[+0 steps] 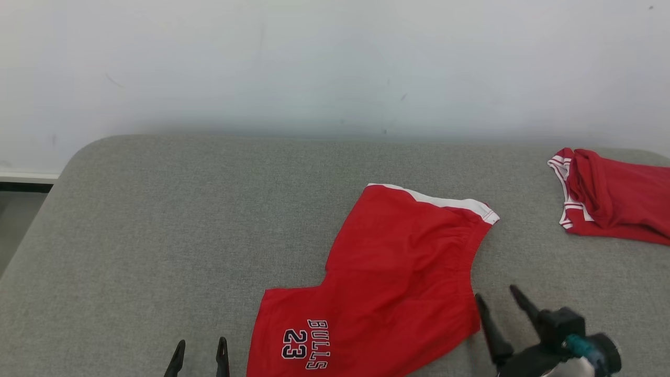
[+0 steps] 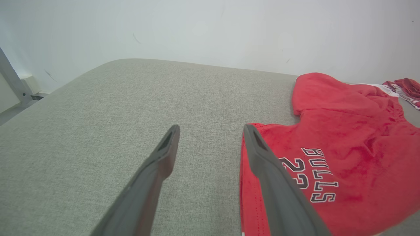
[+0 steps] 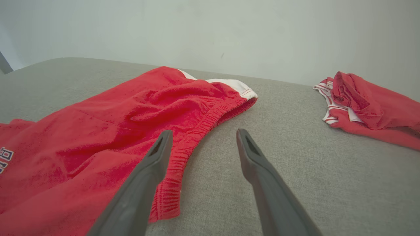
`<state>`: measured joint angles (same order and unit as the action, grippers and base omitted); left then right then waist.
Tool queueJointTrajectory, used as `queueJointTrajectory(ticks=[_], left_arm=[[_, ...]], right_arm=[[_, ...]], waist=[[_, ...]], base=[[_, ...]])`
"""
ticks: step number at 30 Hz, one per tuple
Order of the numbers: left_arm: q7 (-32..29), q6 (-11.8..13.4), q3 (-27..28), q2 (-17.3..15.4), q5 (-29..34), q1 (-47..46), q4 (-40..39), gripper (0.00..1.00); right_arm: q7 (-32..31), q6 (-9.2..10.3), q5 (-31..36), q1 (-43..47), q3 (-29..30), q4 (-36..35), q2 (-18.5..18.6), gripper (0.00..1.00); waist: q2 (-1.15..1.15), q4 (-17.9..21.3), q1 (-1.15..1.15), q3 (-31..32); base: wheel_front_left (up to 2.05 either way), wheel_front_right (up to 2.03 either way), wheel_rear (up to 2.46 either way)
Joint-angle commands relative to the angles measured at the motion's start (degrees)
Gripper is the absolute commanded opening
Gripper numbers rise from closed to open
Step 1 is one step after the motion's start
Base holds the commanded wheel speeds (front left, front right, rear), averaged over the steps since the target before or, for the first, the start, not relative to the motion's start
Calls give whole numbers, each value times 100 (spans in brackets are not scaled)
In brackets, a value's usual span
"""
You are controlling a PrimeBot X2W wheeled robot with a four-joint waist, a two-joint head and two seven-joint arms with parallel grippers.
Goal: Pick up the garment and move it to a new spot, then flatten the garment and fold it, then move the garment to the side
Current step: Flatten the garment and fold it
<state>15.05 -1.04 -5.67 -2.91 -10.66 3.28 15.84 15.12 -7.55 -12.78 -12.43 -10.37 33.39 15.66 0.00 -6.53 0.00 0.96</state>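
Head view, red Bulls shorts (image 1: 398, 272): lying on grey padded surface (image 1: 183, 235), right of centre, toward near edge; elastic waistband to the right, white stripe along far side, "BULLS 23" print on near leg.
Head view, second red garment (image 1: 612, 199): bunched at far right of same surface, white trim showing, well apart from the shorts.
Head view, left gripper (image 1: 201, 343): at bottom edge, fingers spread, nothing between them, just left of printed leg.
Head view, right gripper (image 1: 495, 293): fingers spread, empty, tips just beside waistband.
Head view, white wall (image 1: 314, 63): behind the surface.
Left wrist view, left gripper (image 2: 210, 127): fingers wide apart over bare grey padded surface (image 2: 131, 98), gripping nothing.
Left wrist view, red Bulls shorts (image 2: 354, 131): to the right, printed leg's hem alongside right-hand finger; contact cannot be told.
Left wrist view, second red garment (image 2: 405, 87): small at far right, beyond the shorts.
Right wrist view, right gripper (image 3: 204, 132): fingers parted, empty; left-hand finger crossing waistband edge in view, touching or not cannot be told.
Right wrist view, red Bulls shorts (image 3: 115, 121): across left half, rumpled near waistband, white stripe at far end.
Right wrist view, second red garment (image 3: 367, 101): crumpled at right, apart from the shorts.
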Motion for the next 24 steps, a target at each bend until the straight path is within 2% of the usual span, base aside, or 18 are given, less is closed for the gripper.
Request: queueJointTrajectory(ticks=[1, 7, 16, 17, 18, 24], left_arm=[[17, -6, 1, 6, -42, 41, -21, 100], [17, -32, -13, 6, -6, 84, 3, 100], [17, -60, -51, 6, 38, 91, 42, 100], [17, -62, -46, 5, 35, 98, 47, 100], [17, -63, -48, 4, 32, 103, 53, 100], [17, -24, -50, 5, -23, 166, 55, 100]], right_arm=[[-1, 16, -30, 136, -78, -49, -67, 100], [-1, 16, -231, 417, -450, 192, -200, 100], [-3, 16, -704, -86, -813, 1306, -227, 100], [-3, 16, -766, -162, -896, 1402, -240, 13], [-3, 16, -815, -219, -962, 1480, -241, 0], [-3, 16, -1026, -182, -1045, 1277, -101, 0]], waist=[[0, 0, 0, 15], [0, -77, 0, 37], [0, -310, 0, 41], [0, -320, 0, 44], [0, -329, 0, 50], [0, -279, 0, 110]], base=[[0, 0, 0], [0, 0, 0], [0, 0, 0], [0, 0, 0], [0, 0, 0], [0, 0, 0]])
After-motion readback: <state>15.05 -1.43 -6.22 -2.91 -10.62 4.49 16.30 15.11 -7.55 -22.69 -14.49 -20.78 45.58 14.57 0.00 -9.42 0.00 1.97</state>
